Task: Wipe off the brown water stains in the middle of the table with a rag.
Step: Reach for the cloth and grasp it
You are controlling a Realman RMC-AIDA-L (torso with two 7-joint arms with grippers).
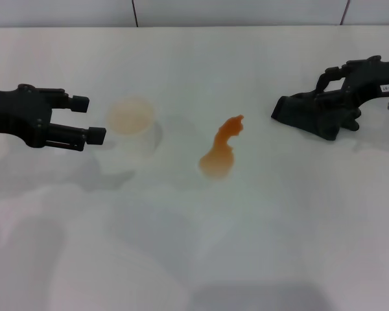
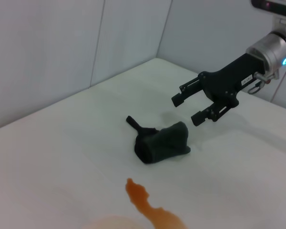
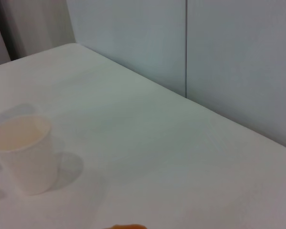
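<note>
The brown water stain (image 1: 222, 148), an orange-brown blob with a narrow tail, lies in the middle of the white table (image 1: 259, 246). It also shows in the left wrist view (image 2: 150, 206) and as a sliver in the right wrist view (image 3: 126, 227). The dark rag (image 1: 299, 113) lies crumpled on the table to the stain's right, also seen in the left wrist view (image 2: 162, 142). My right gripper (image 1: 329, 97) hovers open just over the rag's far side without holding it; the left wrist view (image 2: 187, 109) shows its jaws apart. My left gripper (image 1: 89, 118) is open and empty at the left.
A white cup (image 1: 133, 126) with a pale tan rim stands between my left gripper and the stain; it also shows in the right wrist view (image 3: 24, 152). A wall runs along the table's far edge (image 1: 181, 26).
</note>
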